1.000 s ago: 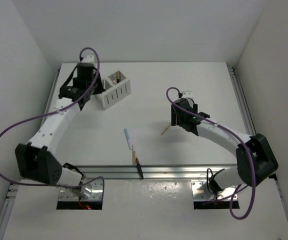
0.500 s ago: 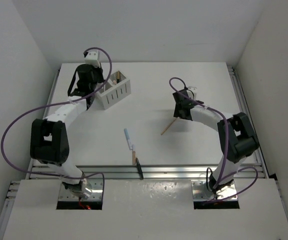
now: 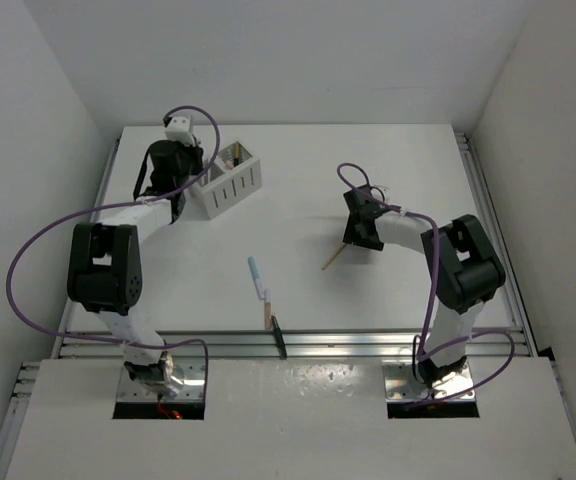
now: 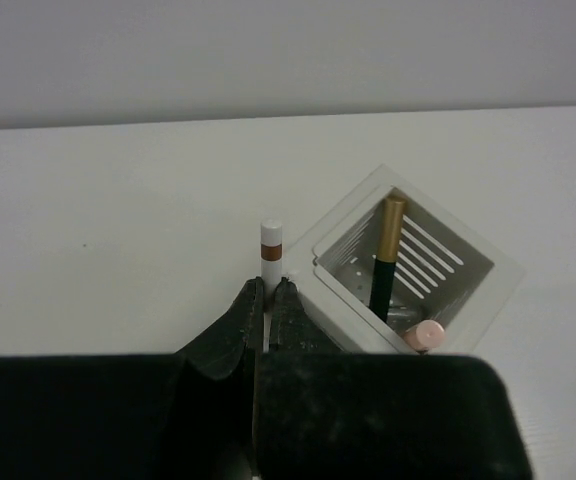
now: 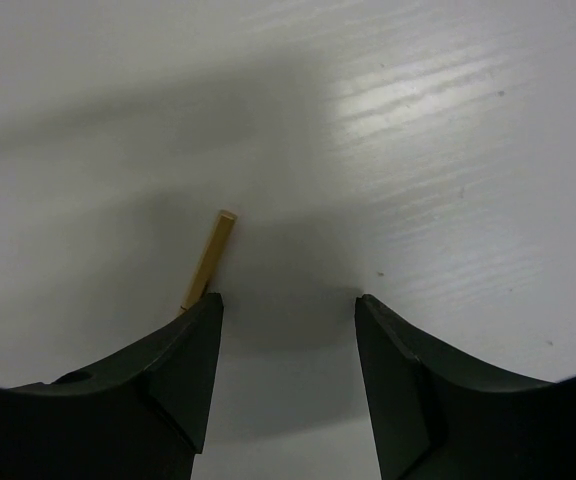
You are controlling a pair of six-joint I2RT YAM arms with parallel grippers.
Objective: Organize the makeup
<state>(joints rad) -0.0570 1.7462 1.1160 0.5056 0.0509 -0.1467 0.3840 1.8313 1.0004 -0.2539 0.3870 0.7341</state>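
Observation:
My left gripper [image 4: 270,285] is shut and empty in front of a white makeup stick with a brown band [image 4: 271,243], upright just left of the white slotted box [image 4: 498,268]. A black stick with a gold cap [image 4: 386,255] and a pink stick [image 4: 429,335] stand in the box. My right gripper [image 5: 288,300] is open low over the table; a tan stick [image 5: 211,258] lies just outside its left finger [image 5: 193,350], its lower end hidden. In the top view, the left gripper [image 3: 173,160] is beside the box [image 3: 238,188] and the right gripper [image 3: 360,230] is above the tan stick [image 3: 334,255].
A pale blue stick [image 3: 256,272], a peach stick [image 3: 267,312] and a black stick [image 3: 279,337] lie in a line near the table's front rail [image 3: 368,340]. White walls close the table in at the back and both sides.
Both arms have brought their elbows in towards the table's middle while the grippers came lower. The right jaws have narrowed. The left gripper stayed shut.

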